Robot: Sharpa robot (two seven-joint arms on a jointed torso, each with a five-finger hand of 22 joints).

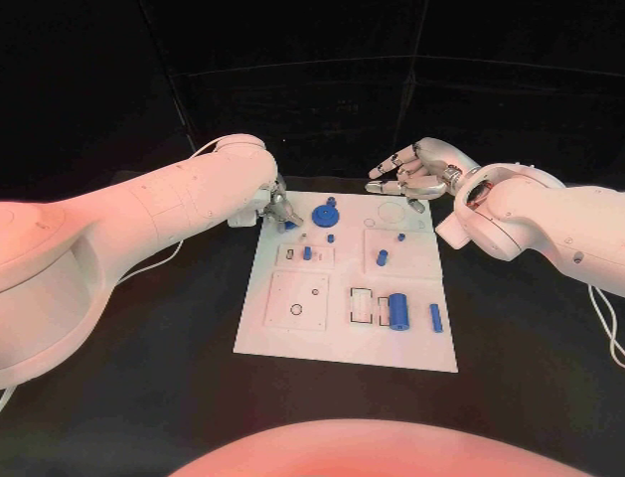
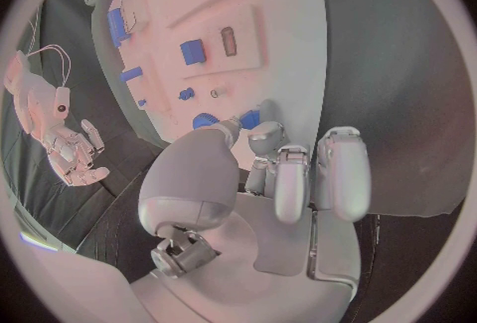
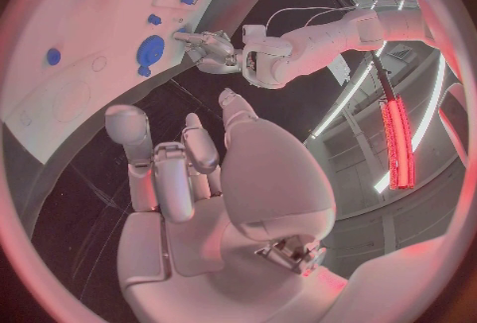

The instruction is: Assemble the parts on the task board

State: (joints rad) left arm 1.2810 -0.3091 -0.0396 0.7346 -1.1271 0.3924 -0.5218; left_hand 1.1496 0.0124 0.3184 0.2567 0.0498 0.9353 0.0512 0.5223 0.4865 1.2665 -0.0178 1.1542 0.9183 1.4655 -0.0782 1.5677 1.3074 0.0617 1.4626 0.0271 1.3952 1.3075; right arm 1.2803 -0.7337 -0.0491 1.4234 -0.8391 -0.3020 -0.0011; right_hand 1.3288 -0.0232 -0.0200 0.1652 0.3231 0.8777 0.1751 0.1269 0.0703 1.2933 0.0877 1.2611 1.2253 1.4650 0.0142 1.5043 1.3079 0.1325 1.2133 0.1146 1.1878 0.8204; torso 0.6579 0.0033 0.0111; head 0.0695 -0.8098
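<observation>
1. I had the left hand (image 1: 275, 206) at the far left corner of the white rectangular task board (image 1: 344, 348), fingers curled down together at a small blue plastic part (image 2: 250, 118) by the board edge. I couldn't tell if it actually had hold of it; the fingertips hid the contact.
2. The right hand (image 1: 412, 174) hovered off the far right corner, above the black surface (image 1: 140, 397), fingers loosely spread, holding nothing.
3. The other blue parts lay across the board: a round blue disc with a stub (image 1: 327, 213) just beside the left hand, a blue cylinder (image 1: 396, 309) and a slim blue peg (image 1: 435, 317) on the near half, and small pegs in between.
4. My read: the step was picking up the corner part. To do it well, I'd have pinched it squarely, confirmed the grip in the left wrist view, then lifted straight up, clear of the disc.
5. I'd have kept the right hand well apart until the left cleared.
</observation>
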